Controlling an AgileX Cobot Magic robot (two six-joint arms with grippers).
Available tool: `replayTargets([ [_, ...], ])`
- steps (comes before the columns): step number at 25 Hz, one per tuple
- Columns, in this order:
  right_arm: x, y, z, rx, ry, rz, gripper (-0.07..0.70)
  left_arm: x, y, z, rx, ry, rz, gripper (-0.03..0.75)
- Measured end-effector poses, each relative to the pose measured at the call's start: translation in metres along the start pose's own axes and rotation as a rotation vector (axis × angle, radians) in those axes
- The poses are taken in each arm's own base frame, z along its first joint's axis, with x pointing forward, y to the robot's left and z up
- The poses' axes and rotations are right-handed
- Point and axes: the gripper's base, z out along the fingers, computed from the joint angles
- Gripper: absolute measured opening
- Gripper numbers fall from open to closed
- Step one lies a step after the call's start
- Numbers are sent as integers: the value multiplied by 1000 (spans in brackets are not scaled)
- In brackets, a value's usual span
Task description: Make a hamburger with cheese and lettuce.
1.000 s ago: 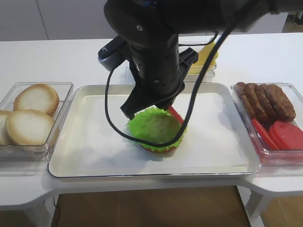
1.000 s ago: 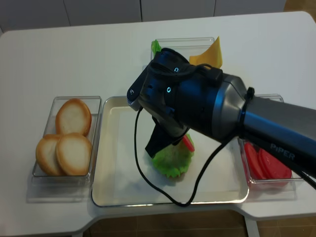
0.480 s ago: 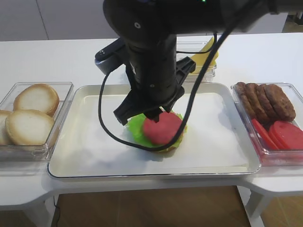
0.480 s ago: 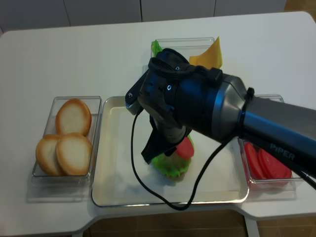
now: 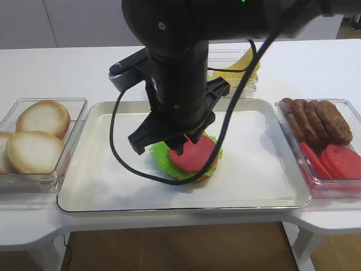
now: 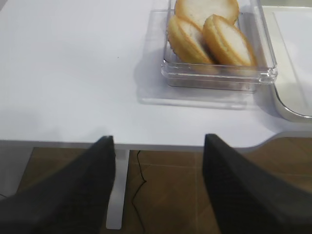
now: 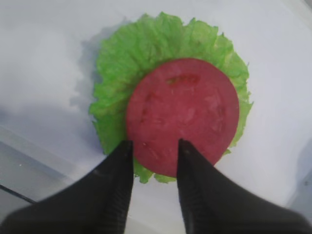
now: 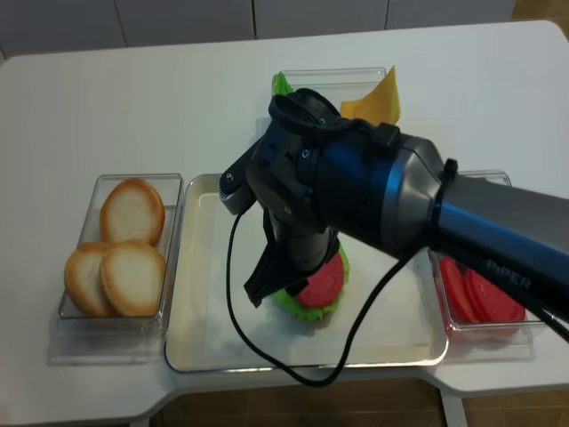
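Right pincer (image 7: 153, 161) now slightly lower, empty.

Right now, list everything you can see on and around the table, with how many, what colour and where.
Round hamburger stack: one, golden-brown bun base, middle of the metal tray.
Ruffled lettuce leaf: one, bright green, on the bun base.
Round tomato slice: one, red, on top of the lettuce.
Shallow metal tray: one, silver, table centre.
Pale plain bun halves: three, tan, clear container at left.
Meat patties: several, brown, clear container at right.
Spare tomato slices: a few, red, same container.
Cheese slices: pale yellow, count unclear, clear container behind the tray.
Right gripper: black, jaws apart, just above the stack.
Left gripper: black, jaws apart, off the table's front edge.
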Motion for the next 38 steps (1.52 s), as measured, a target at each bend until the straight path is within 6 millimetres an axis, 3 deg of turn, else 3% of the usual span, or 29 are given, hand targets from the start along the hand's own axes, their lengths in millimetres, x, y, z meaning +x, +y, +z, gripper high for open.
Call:
replayTargets([
  [4, 2, -4, -8, 13, -5, -29, 257, 0, 0, 0, 0, 0, 0, 427],
  [7, 3, -18, -20, 15, -30, -4, 336, 0, 0, 0, 0, 0, 0, 427],
  [10, 5, -48, -33, 1, -50, 91, 391, 0, 0, 0, 0, 0, 0, 427],
  [15, 18, -120, -51, -27, -61, 293, 406, 0, 0, 0, 0, 0, 0, 427],
  [20, 44, -186, -67, -35, -72, 477, 407, 0, 0, 0, 0, 0, 0, 427],
  [25, 82, -231, -83, -22, -103, 644, 407, 0, 0, 0, 0, 0, 0, 427],
  [28, 113, -241, -83, -14, -83, 730, 407, 0, 0, 0, 0, 0, 0, 427],
  [31, 142, -236, -82, -2, -76, 777, 407, 0, 0, 0, 0, 0, 0, 427],
  [38, 202, -194, -95, 7, -140, 793, 407, 0, 0, 0, 0, 0, 0, 427],
])
